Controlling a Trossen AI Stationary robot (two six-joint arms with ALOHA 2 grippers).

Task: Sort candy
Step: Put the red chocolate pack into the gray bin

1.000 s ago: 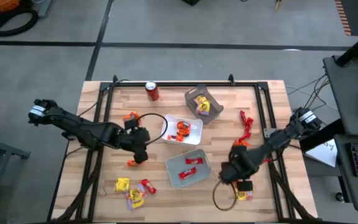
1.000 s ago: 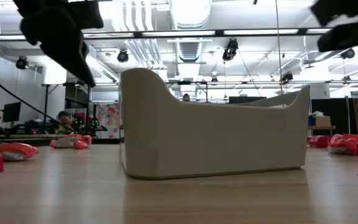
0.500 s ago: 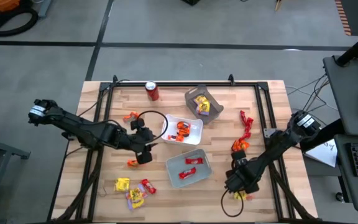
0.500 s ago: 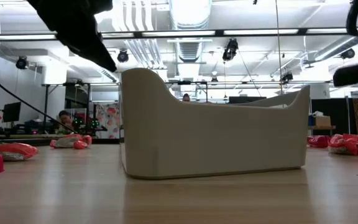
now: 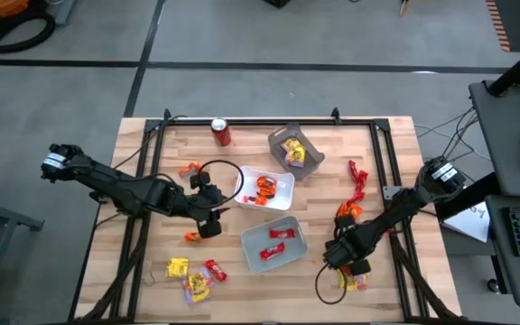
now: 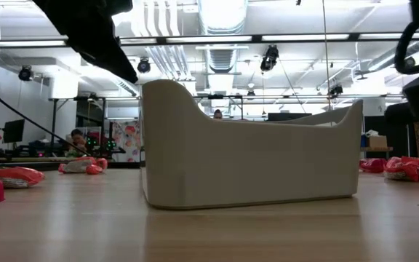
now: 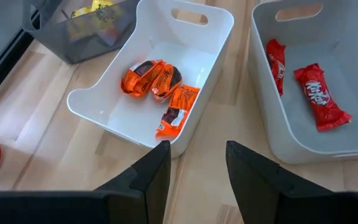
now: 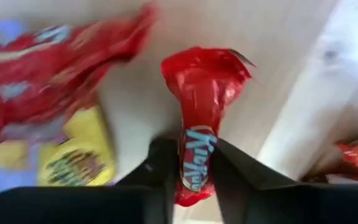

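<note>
The candy lies in scattered groups: yellow and red pieces [image 5: 192, 275] near the table's near-left corner, orange ones [image 5: 192, 236] by my left gripper, red and orange ones [image 5: 350, 203] on the right. A white tray [image 7: 114, 115] has orange candy [image 7: 160, 87] in it. A second, light grey tray [image 7: 263, 93] has red candy [image 7: 316, 96]. My left gripper [image 7: 194, 177] hovers open and empty just left of both trays. My right gripper [image 5: 344, 259] is over a small pile [image 5: 348, 282] near the near-right edge, shut on a red candy [image 8: 199, 143]. My right gripper pinches one red wrapped candy between its two fingers, by the end of the wrapper with white lettering [image 8: 196, 163]. The rest of the wrapper [image 8: 207, 74] sticks out forward past the fingertips. Whether it is clear of the table, I cannot tell.
A grey plastic bin [image 5: 294, 151] with yellow candy stands at the far side, a red soda can [image 5: 221, 132] to its left. Dark cables loop over the table [image 5: 219, 167]. Under my right gripper lie a red wrapper [image 8: 48, 87] and a yellow candy [image 8: 73, 163].
My right gripper moved toward the near edge and down onto the small pile, then drew back slightly. My left gripper shifted a little toward the trays and has since held still.
</note>
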